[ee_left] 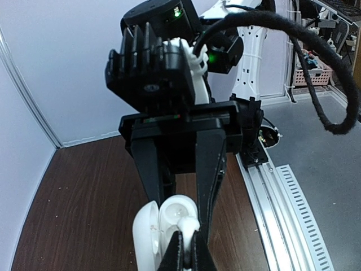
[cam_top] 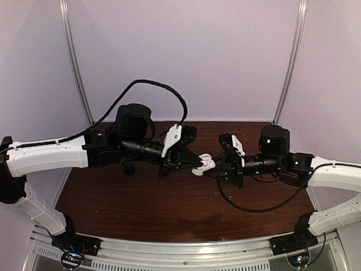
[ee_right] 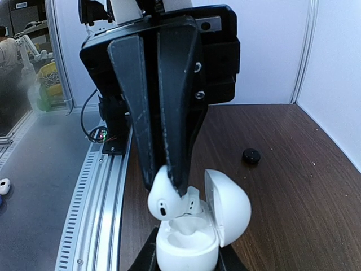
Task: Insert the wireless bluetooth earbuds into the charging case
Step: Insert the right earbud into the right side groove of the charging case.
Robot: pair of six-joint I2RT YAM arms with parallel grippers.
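Observation:
My right gripper (ee_right: 187, 257) is shut on the base of an open white charging case (ee_right: 189, 243) and holds it above the table, with its lid (ee_right: 228, 206) swung up to the right. My left gripper (ee_left: 186, 251) is shut on a glossy white earbud (ee_right: 162, 195), which is at the case's mouth and partly inside one well. In the left wrist view the earbud (ee_left: 190, 227) sits over the case (ee_left: 152, 226), between the left gripper's fingers (ee_left: 211, 169). In the top view both grippers meet at the case (cam_top: 203, 165) over mid-table.
A small black round object (ee_right: 251, 156) lies on the brown table (cam_top: 169, 203); in the top view it shows under the left arm (cam_top: 130, 168). A metal rail (cam_top: 186, 248) runs along the near edge. White walls close in the back and sides.

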